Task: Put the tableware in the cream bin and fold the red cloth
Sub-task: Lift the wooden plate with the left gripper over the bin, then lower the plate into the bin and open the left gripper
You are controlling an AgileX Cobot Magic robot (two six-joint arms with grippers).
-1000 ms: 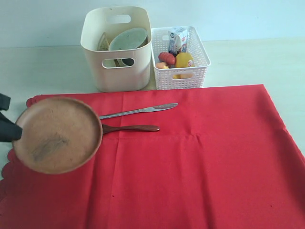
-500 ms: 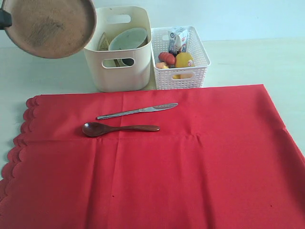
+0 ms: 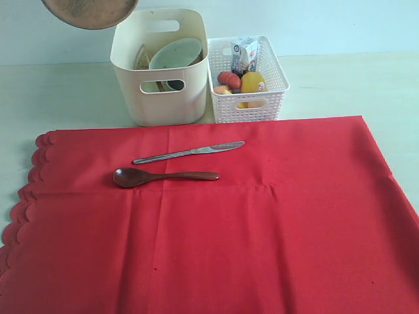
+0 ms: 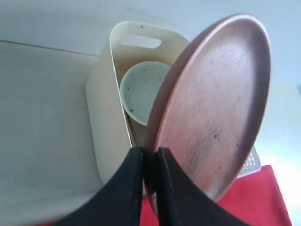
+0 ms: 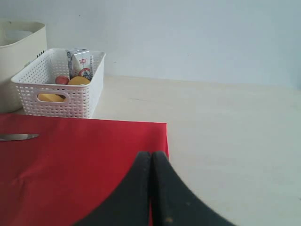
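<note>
Pale worktop [image 3: 65, 98]: left end effector [image 4: 150, 160] grips wooden plate [image 4: 216, 103] raised near cream bin [image 4: 106, 108], white basket [image 3: 249, 108] just beside; right end effector [image 5: 151, 162] closed.

Knife [image 3: 189, 152] behind spoon [image 3: 163, 176] on cloth [image 3: 262, 229], bin [image 3: 160, 65] left of basket [image 3: 247, 82], bowl [image 3: 175, 53] in bin

Left fingers [image 4: 123, 193] pinched; right fingers [image 5: 135, 195] together

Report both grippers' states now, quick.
Left gripper: shut on the wooden plate.
Right gripper: shut, holding nothing.
</note>
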